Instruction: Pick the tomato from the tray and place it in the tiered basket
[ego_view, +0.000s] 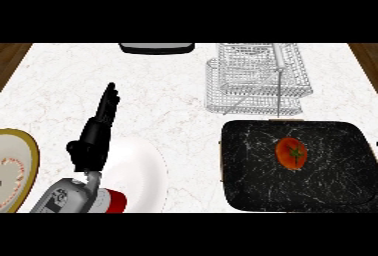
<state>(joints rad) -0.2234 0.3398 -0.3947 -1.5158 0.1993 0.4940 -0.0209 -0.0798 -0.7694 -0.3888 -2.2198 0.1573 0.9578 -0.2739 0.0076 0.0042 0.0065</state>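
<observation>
Nearest us, at the lower left of the frame, our left hand (94, 137) rose from its grey forearm (68, 198), its fingers (108, 102) straight, pointing up the frame and holding nothing. Our right hand did not show. We saw the pale marble bench (148, 90) filling the view. At the lower right lay the black tray (325, 175), with the tomato (291, 153) resting on it near its middle. Just above the tray stood the wire tiered basket (255, 75). A white plate (140, 172) lay beneath our forearm, a gold-rimmed plate (18, 165) sat at the left edge, and a dark object (156, 48) sat at the top edge.
</observation>
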